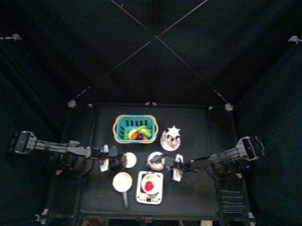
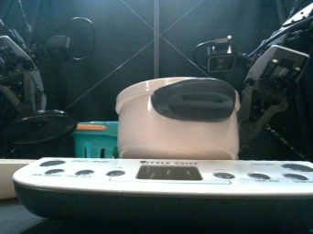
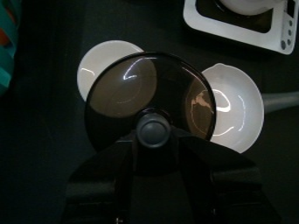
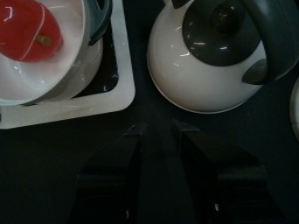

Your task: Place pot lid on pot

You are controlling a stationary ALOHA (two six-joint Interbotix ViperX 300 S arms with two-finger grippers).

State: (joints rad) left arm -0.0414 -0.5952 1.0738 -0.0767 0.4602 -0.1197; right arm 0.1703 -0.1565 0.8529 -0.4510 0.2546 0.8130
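Left fingers [image 3: 152,144] pinch the knob of a smoked-glass pot lid [image 3: 149,94], held above a small white pot [image 3: 105,66] and beside a white saucepan [image 3: 233,109]. Right fingers [image 4: 156,131] spread, empty, near a white kettle [image 4: 222,61] and a toy stove [image 4: 65,101] on the table [image 1: 200,132].

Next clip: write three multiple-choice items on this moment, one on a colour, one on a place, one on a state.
1. The plastic fruit basket is: A red, B green, C yellow.
2. The white kettle with a grey handle stands: A in the basket, B just ahead of the right gripper, C off the table.
3. The left gripper is: A open, B out of view, C shut on the smoked glass lid.
Key: 1B, green in the top view; 2B, it lies beyond the open jaws; 3C, the jaws clamp its knob.
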